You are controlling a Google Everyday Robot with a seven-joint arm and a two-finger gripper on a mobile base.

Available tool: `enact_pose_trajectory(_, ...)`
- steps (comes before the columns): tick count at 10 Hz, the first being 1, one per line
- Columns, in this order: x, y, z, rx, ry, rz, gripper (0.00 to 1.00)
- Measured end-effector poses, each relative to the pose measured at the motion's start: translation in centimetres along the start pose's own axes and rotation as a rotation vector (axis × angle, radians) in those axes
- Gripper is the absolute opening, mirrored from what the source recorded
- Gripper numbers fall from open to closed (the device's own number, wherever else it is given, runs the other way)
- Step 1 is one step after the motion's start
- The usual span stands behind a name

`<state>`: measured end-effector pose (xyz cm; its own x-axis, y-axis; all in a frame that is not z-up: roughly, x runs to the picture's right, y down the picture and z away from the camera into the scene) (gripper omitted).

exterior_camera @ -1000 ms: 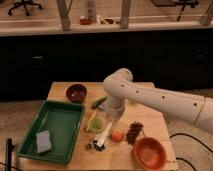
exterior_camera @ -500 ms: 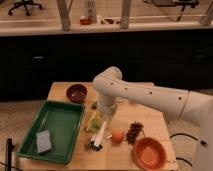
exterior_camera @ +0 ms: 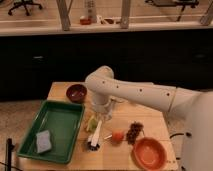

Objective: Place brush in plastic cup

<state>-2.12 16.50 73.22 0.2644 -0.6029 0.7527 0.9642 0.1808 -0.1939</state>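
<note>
Over the last second our arm has swung leftward across the wooden table (exterior_camera: pixel 150 127), so that its white elbow now sits above the spot behind the plastic cup (exterior_camera: pixel 92 123), with the gripper (exterior_camera: pixel 100 107) hanging just behind and above that cup; it is closed on the brush. The brush (exterior_camera: pixel 94 135) is held up by the gripper just in front of the cup, handle pointing toward it and dark head farthest from it, so we judge the brush not yet placed but already grasped. Left of the cup sits a green tray (exterior_camera: pixel 57 117) holding a grey sponge (exterior_camera: pixel 43 141); behind the cup, a dark red bowl (exterior_camera: pixel 76 92); to its right, a small orange fruit (exterior_camera: pixel 117 136), dark grapes (exterior_camera: pixel 134 131) and an orange bowl (exterior_camera: pixel 148 152). Beyond the table runs a dark counter.
</note>
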Motion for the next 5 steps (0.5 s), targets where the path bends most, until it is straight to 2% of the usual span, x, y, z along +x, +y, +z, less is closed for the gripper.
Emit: enact_pose_trajectory(5, 0.9, -1.9, 0.6, -0.041, -0.009, -0.052, 0.00)
